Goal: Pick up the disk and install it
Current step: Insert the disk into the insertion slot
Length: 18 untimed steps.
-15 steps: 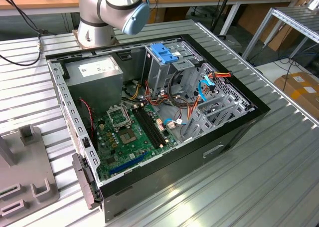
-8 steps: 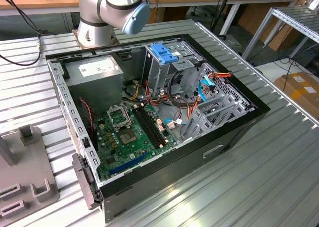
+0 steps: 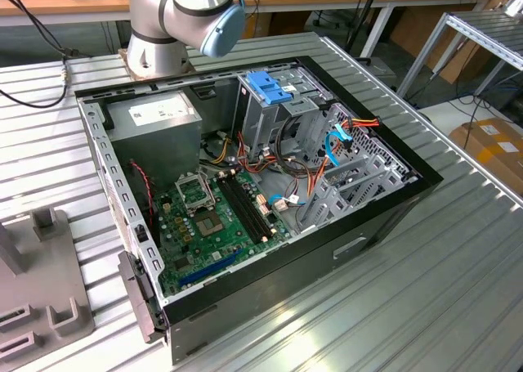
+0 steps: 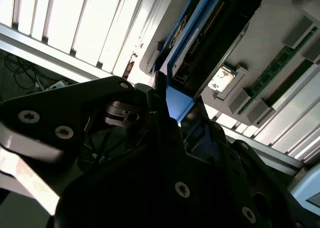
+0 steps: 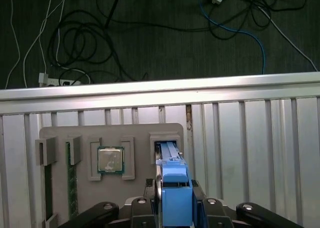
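The disk (image 5: 169, 155) stands on edge in a slot of the grey holder tray (image 5: 135, 133), its light-blue rail facing the camera in the first wrist view. My gripper (image 5: 175, 190) sits over it, with a black finger pressed close on each side of the blue rail. In the second wrist view the disk (image 4: 200, 32) runs away from the gripper (image 4: 177, 110), whose dark fingers (image 4: 155, 95) flank its blue end. The open computer case (image 3: 245, 184) lies on the slatted table, with a blue bracket (image 3: 268, 86) on top of its drive cage.
The tray also holds a processor chip (image 5: 110, 160) and memory sticks (image 5: 70, 183) in neighbouring slots. Beyond the table edge (image 5: 160, 90), cables (image 5: 90, 42) lie on the dark floor. Inside the case are the power-supply box (image 3: 155, 118), motherboard (image 3: 216, 217) and loose wires (image 3: 339, 139).
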Tool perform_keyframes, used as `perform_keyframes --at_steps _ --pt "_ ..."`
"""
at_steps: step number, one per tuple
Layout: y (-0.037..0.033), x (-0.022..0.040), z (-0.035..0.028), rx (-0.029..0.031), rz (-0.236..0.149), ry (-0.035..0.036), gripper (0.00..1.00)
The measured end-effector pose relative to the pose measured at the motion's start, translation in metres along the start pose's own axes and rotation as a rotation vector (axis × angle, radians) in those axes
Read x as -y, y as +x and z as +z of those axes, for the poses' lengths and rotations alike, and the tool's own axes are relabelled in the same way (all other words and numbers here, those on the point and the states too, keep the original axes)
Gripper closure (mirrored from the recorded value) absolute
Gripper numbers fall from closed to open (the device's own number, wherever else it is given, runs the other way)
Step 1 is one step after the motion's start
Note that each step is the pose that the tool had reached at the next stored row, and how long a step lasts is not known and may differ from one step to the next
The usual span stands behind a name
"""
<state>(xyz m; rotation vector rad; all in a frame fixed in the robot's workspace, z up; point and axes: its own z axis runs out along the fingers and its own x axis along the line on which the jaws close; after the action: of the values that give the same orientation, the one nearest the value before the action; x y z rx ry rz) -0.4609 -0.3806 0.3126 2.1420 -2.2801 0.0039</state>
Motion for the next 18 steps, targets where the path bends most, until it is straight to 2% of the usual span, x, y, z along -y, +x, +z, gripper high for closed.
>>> perform_keyframes --at_steps 4,7,18 --pt "0.0000 0.0000 0.0001 0.0000 -0.006 0.0001 0.63" --pt "0.0000 0.0000 0.0004 -0.0007 -0.088 0.0009 0.63" --pt "0.0000 0.0000 0.0005 -0.0008 -0.106 0.0012 0.63"
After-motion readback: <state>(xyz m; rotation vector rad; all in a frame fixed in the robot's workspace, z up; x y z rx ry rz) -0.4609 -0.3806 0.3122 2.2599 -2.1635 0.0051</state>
